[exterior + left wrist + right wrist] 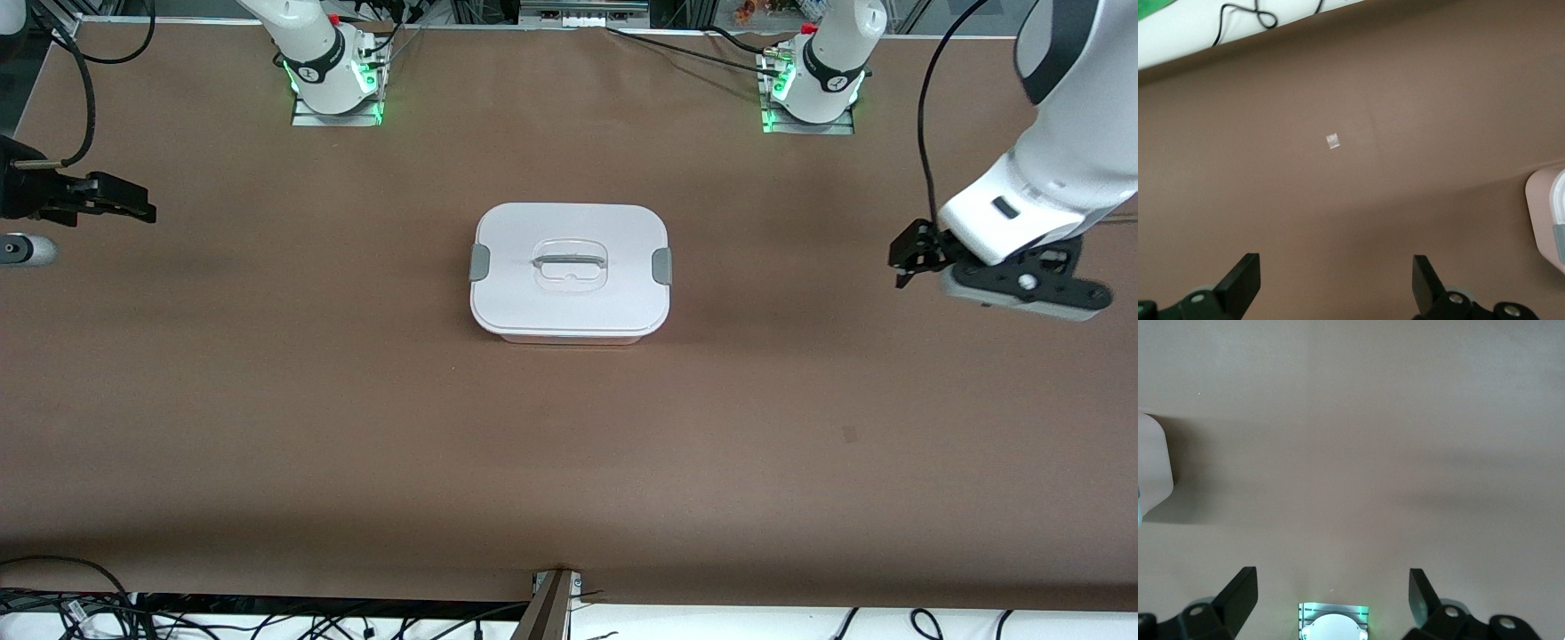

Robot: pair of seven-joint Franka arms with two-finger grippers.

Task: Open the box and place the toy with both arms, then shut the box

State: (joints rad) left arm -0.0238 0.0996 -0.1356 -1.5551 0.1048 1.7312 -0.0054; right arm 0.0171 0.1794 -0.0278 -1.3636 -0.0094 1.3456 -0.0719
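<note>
The box (570, 272) sits in the middle of the table with its flat white lid on, a grey clip (479, 263) at each end and a clear handle (569, 262) on top. The toy is out of view. My left gripper (900, 265) hangs open over bare table toward the left arm's end, well clear of the box. My right gripper (147, 203) hangs open over the right arm's end, empty too. The left wrist view shows open jaws (1337, 267) and a corner of the box (1541, 213). The right wrist view shows open jaws (1333, 583) and the box's edge (1155, 463).
Brown paper covers the table (356, 427). A small tape scrap (1333, 141) lies on it under the left arm. The two arm bases (336, 80) (813, 84) stand along the edge farthest from the front camera. Cables and a metal bracket (551, 604) line the nearest edge.
</note>
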